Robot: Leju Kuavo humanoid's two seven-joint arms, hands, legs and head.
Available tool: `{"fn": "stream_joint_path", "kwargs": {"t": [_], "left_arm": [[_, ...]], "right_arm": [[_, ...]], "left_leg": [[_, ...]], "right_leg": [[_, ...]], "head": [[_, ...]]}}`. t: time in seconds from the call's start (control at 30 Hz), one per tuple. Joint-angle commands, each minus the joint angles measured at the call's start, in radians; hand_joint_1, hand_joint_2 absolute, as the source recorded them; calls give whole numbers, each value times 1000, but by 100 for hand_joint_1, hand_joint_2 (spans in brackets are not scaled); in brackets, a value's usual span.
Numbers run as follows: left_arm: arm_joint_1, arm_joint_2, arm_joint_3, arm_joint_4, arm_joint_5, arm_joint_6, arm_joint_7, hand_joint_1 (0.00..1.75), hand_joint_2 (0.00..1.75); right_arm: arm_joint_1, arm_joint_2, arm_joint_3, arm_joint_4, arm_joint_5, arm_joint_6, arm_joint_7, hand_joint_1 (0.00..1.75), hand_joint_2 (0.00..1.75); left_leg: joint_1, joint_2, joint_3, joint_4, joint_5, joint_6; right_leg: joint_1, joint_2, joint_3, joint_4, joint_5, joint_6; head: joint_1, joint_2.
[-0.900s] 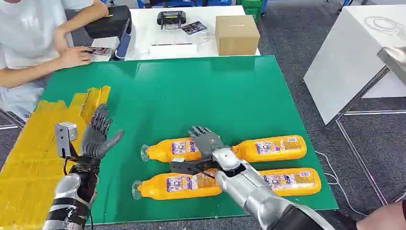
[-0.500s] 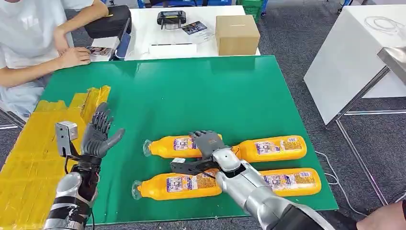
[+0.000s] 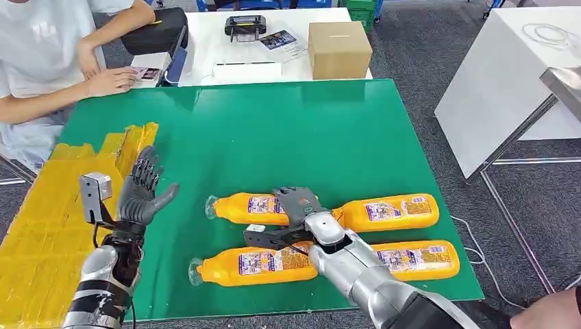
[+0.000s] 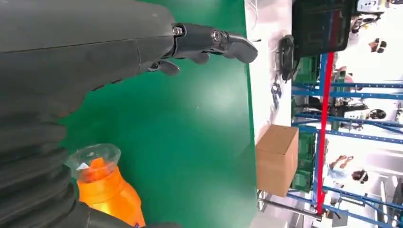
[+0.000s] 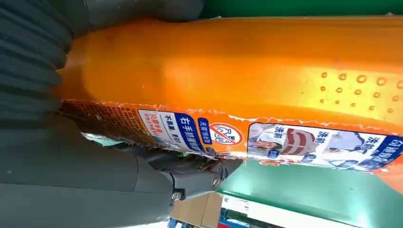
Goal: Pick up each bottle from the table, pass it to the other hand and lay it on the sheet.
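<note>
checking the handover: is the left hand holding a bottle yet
No, the left hand is raised with fingers spread and holds nothing, while all four bottles lie on the green table.

Bright, even light from overhead leaves only soft, short shadows under the bottles (image 3: 390,212) on the green table (image 3: 274,137). The head view is sharp throughout. In the right wrist view the nearest bottle (image 5: 247,76) carries glare, and the left wrist view's far background is washed out.
</note>
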Motion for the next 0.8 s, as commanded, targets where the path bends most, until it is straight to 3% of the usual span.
{"fn": "stream_joint_path", "kwargs": {"t": [0.03,0.3,0.53,0.8], "left_arm": [[-48,3,-27,55,-8,-3,1,0,175],[-43,-7,-113,-7,-56,16,10,0,175],[-50,-6,-142,4,-67,37,9,0,175],[-52,-7,-142,10,-67,38,9,0,175]], "right_arm": [[-14,-2,-59,5,-16,-85,-20,175,175],[110,-7,-247,-236,-101,-370,-78,175,175],[148,6,-334,-288,-99,-419,-138,175,175],[151,9,-337,-293,-99,-421,-141,175,175]], "left_leg": [[0,-1,1,0,0,0],[1,-3,2,1,-2,1],[1,-3,2,1,-2,1],[0,-2,1,0,-1,0]], "right_leg": [[0,-2,2,0,-1,-1],[2,-4,4,0,-3,-1],[1,-4,4,0,-2,-1],[0,-2,2,0,-2,-1]], "head": [[0,0],[0,0],[0,0],[0,0]]}}
